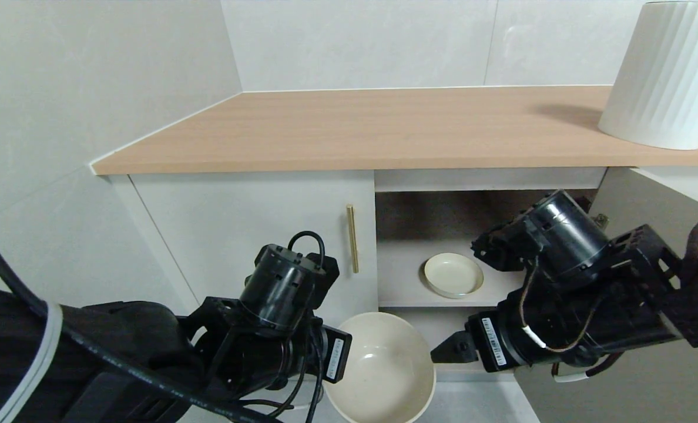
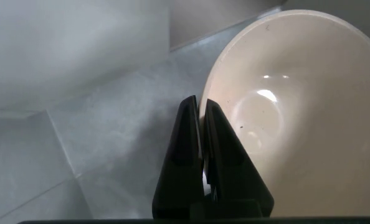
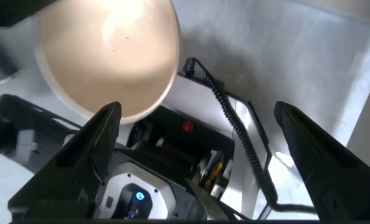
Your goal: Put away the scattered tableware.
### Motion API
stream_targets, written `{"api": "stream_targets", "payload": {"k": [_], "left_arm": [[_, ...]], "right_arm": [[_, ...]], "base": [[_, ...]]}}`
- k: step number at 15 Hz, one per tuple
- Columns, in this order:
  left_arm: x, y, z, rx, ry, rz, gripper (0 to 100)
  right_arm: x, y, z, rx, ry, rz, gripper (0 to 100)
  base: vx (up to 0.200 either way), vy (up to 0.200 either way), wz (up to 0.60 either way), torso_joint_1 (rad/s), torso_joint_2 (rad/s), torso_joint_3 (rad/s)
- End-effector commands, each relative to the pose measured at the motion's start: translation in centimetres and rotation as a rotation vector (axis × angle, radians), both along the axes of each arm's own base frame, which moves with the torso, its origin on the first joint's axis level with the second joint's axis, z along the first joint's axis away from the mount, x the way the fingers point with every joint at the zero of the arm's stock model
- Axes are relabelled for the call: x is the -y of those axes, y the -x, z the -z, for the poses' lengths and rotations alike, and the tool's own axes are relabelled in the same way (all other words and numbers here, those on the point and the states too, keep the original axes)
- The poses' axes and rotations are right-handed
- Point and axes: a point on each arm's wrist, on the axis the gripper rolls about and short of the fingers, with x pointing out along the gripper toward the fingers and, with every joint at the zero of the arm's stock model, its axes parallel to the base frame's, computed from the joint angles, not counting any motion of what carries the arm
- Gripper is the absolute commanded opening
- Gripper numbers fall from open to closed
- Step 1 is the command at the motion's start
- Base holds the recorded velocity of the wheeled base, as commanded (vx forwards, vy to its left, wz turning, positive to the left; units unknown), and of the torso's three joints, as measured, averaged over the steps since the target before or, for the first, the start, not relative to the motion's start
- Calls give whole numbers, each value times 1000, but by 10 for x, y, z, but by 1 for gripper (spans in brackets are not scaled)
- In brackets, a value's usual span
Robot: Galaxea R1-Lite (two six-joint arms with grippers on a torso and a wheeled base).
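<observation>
A glossy cream bowl [image 1: 381, 370], round and deep, is held low in the foreground, in front of a white cabinet [image 1: 249, 223]. Its thin rim is pinched between the two black, tapered fingers of the left hand [image 2: 200, 109], which are clenched on it from the bowl's left side. Highlights are caught on the bowl's smooth inner surface in the left wrist view. The left arm is seen coming in from the lower left, its wrist level with the bowl.

The right hand [image 3: 194, 124] is held just to the right of the bowl, not touching it, with its dark fingers spread wide apart and nothing gripped between them. The right arm is bent in from the right, in front of the cabinet's open half.

White barcode labels [image 1: 493, 341] are stuck on both wrists; their print is too small to be read.

A small, shallow cream plate [image 1: 453, 274] is seen lying flat on the pale shelf [image 1: 402, 282] inside the open compartment, well behind the bowl. The door on the left is shut and is fitted with a slim, upright brass-coloured handle [image 1: 352, 238].

Above, a wood-grain desk [image 1: 355, 126] is set against pale tiled walls, and a white, vertically ribbed cylinder [image 1: 666, 73] is stood at its right end.
</observation>
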Motion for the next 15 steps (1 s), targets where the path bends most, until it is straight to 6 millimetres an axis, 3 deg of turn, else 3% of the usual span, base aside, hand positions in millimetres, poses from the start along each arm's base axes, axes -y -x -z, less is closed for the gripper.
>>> {"api": "stream_targets", "payload": {"k": [1,14,15], "left_arm": [[0,4,-4,11,10,9,0],[5,10,-3,8,12,29,0],[5,9,-4,10,14,29,0]], "right_arm": [[-11,-8,19,-46,37,-3,100],[-27,-22,39,-61,-1,47,100],[-27,-22,39,-62,0,47,0]], "base": [[0,0,0,0,0,0],[0,0,0,0,0,0],[0,0,0,0,0,0]]}}
